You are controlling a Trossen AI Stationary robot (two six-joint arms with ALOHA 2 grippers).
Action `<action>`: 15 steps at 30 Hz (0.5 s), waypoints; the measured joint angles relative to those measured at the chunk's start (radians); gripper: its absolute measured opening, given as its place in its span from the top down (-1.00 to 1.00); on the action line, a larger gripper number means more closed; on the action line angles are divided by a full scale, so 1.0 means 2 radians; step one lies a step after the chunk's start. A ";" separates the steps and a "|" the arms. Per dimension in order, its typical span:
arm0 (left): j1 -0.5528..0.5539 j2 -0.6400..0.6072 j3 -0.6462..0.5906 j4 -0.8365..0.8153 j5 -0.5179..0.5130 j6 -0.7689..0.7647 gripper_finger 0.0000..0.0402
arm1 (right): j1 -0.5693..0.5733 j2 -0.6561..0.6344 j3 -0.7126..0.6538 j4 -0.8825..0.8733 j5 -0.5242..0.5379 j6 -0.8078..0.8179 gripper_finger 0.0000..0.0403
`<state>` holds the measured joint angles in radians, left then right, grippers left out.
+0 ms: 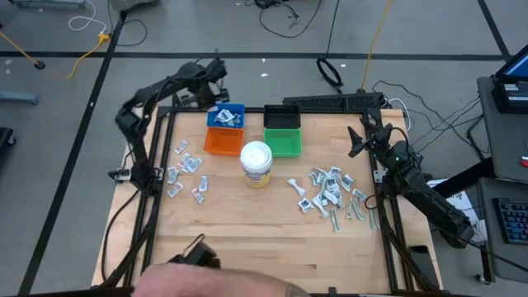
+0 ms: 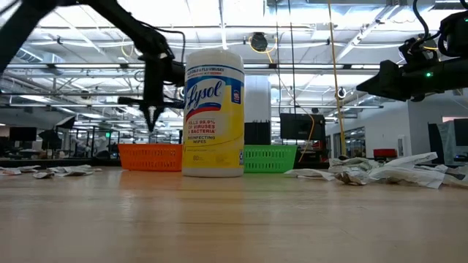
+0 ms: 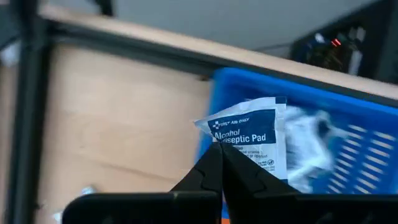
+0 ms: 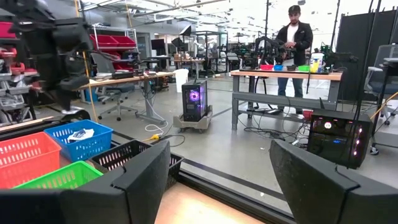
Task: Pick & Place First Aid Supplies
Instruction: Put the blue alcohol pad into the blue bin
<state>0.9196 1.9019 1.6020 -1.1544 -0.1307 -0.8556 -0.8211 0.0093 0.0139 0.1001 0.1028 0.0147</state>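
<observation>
My left gripper [image 1: 216,101] hangs over the left end of the blue bin [image 1: 226,115], pointing down, and is shut on a white-and-blue alcohol pad packet [image 3: 249,134]. The low view shows it [image 2: 151,117] above the orange bin [image 2: 150,156]. A few packets [image 3: 308,140] lie in the blue bin. Loose first aid supplies lie flat on the table in a left cluster [image 1: 186,169] and a right cluster [image 1: 330,194]. My right gripper [image 1: 363,139] waits open at the table's right edge, its fingers [image 4: 144,177] holding nothing. My left gripper pinches the alcohol pad packet by its lower edge [image 3: 231,151] between its two fingertips [image 3: 211,168]. The fingers come from above, pointing down. The packet is lifted clear, above the blue bin's left end.
A white-lidded yellow wipes jar [image 1: 256,162] stands mid-table in front of the orange bin [image 1: 223,142] and green bin [image 1: 284,143]; a black bin [image 1: 281,117] sits behind the green one. Part of a person [image 1: 231,280] shows at the table's near edge.
</observation>
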 joint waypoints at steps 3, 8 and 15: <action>-0.011 0.034 0.051 -0.024 0.005 0.021 1.00 | 0.000 0.000 0.000 0.000 0.000 0.000 -0.34; -0.026 0.080 0.110 -0.047 0.029 0.045 1.00 | 0.000 0.000 0.000 0.000 0.000 0.000 -0.35; -0.047 0.103 0.118 -0.045 0.042 0.049 1.00 | 0.000 0.000 0.000 0.000 0.000 0.000 -0.35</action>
<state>0.8247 2.1089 1.8385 -1.2438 -0.0473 -0.7584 -0.8211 0.0092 0.0143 0.0999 0.1028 0.0147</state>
